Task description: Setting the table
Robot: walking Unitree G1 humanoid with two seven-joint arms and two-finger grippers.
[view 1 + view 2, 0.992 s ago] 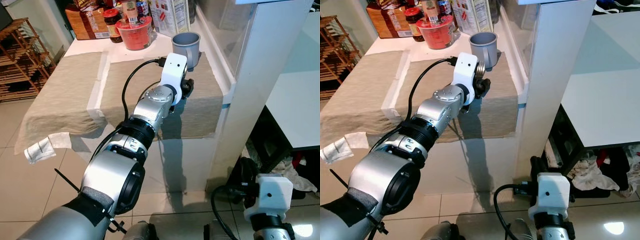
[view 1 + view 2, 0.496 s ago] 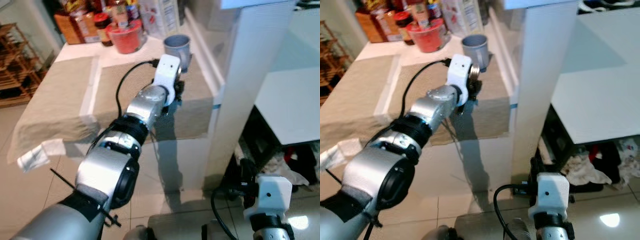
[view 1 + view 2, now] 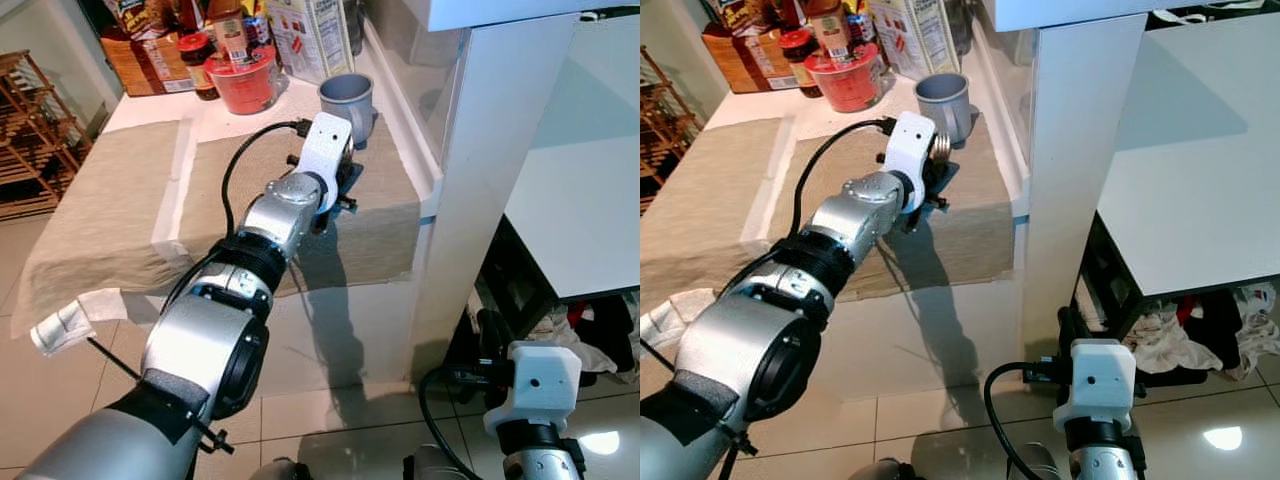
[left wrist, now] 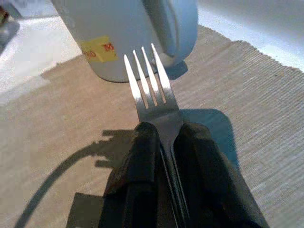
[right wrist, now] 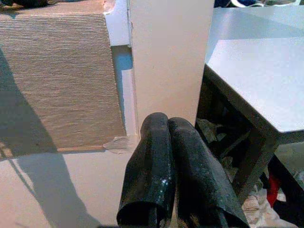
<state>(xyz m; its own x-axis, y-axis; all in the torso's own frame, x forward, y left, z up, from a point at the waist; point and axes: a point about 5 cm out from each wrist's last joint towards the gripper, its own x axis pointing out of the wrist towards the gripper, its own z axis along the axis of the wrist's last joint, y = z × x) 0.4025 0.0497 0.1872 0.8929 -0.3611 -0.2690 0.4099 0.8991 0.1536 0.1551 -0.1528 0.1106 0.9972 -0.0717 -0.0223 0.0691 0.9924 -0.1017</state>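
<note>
Compared with a second ago, the left gripper point(image 4: 164, 135) has edged forward over the beige placemat point(image 3: 375, 215), bringing the fork point(image 4: 151, 88) closer to the grey mug point(image 3: 347, 97) (the head camera shifted too, so part of that change is viewpoint). Its black fingers are clamped on the fork's neck, tines pointing at the mug's base, apparently just above the cloth. The fork has not been set down yet. The right gripper point(image 5: 175, 173) is held idle at about table height, fingers pressed together.
</note>
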